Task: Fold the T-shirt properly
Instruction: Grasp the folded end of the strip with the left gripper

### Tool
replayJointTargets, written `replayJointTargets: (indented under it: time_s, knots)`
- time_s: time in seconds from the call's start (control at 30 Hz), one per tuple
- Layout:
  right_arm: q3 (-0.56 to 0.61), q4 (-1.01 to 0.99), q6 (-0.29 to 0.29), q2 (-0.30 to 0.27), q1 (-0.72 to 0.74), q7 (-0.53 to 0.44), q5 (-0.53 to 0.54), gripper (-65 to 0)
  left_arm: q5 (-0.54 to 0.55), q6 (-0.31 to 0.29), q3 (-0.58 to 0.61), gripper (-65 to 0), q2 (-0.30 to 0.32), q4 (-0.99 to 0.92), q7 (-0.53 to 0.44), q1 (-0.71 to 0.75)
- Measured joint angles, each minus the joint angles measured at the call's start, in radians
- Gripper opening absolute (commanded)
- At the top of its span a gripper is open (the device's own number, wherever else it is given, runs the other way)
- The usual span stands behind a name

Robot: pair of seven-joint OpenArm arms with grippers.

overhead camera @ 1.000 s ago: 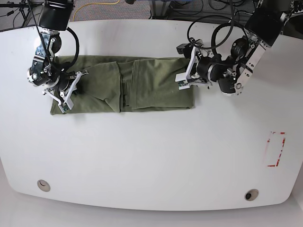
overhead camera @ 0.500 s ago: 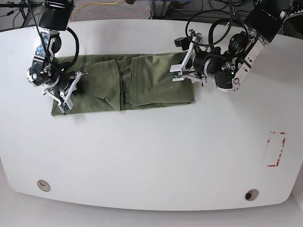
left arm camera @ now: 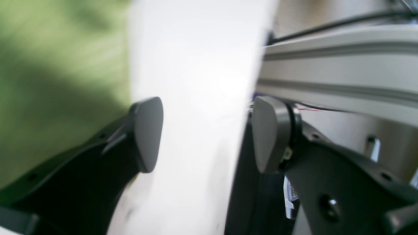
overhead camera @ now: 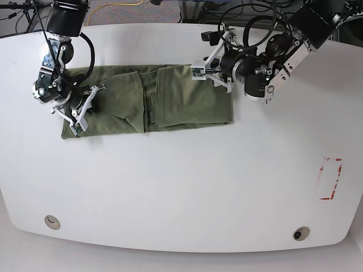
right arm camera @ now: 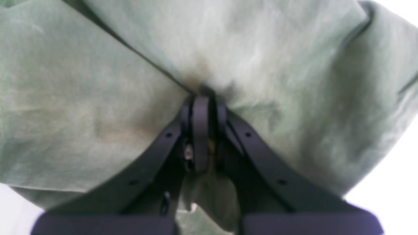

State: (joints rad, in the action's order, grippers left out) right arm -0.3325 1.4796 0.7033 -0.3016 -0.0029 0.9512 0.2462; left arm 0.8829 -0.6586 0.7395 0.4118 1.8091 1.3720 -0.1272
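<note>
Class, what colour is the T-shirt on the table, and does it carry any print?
Plain olive green, no print visible; the T-shirt shows best in the base view.
</note>
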Motion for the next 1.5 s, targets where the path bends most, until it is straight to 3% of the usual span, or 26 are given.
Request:
replayJointTargets:
  time_s: [0.17, 0.37, 0.53, 0.67, 0.8, 0.9, 1.03, 1.1, 1.3, 1.5]
  knots:
    - [0.000, 0.000, 0.000, 0.000, 0.000, 0.000, 0.001, -62.0, 0.099, -0.035, -0.005, -26.0, -0.006, 0.002, -0.003, -0.042]
    - [0.000, 0.000, 0.000, 0.000, 0.000, 0.000, 0.000, -62.0, 0.177, -0.035, -0.150, -26.0, 0.017, 0.002, -0.008, -0.081]
    - [0.000, 0.000, 0.000, 0.000, 0.000, 0.000, 0.000, -62.0, 0.141, -0.025, -0.340, -26.0, 0.027, -0.003, -0.003, -0.082]
    - [0.000, 0.000, 0.000, 0.000, 0.000, 0.000, 0.000, -62.1, 0.074, 0.047, -0.457, -26.0, 0.000, -0.027, -0.006, -0.066]
    - [-0.005, 0.000, 0.000, 0.011, 0.000, -0.002, -0.005, -62.1, 0.010, 0.096, -0.501, -26.1, -0.039, -0.062, 0.000, -0.048]
    - [-0.014, 0.001, 0.000, 0.018, 0.000, -0.001, -0.004, -62.1, -0.034, 0.106, -0.526, -31.5, -0.069, -0.070, -0.004, -0.021]
    - [-0.015, 0.001, 0.000, 0.019, 0.000, -0.003, -0.004, -62.1, -0.125, 0.111, -0.549, -53.9, -0.099, -0.071, -0.017, 0.018]
    - [-0.015, 0.001, 0.000, 0.019, 0.000, -0.003, -0.005, -62.1, -0.183, 0.111, -0.548, -59.7, -0.112, -0.073, -0.043, 0.039]
    - [-0.017, 0.002, 0.000, 0.036, 0.002, -0.005, -0.006, -62.1, -0.287, 0.108, -0.545, -60.1, -0.148, -0.075, -0.109, 0.099]
    - [-0.016, 0.003, 0.000, 0.041, 0.002, -0.006, -0.006, -62.1, -0.299, 0.105, -0.544, -60.1, -0.153, -0.089, -0.117, 0.126]
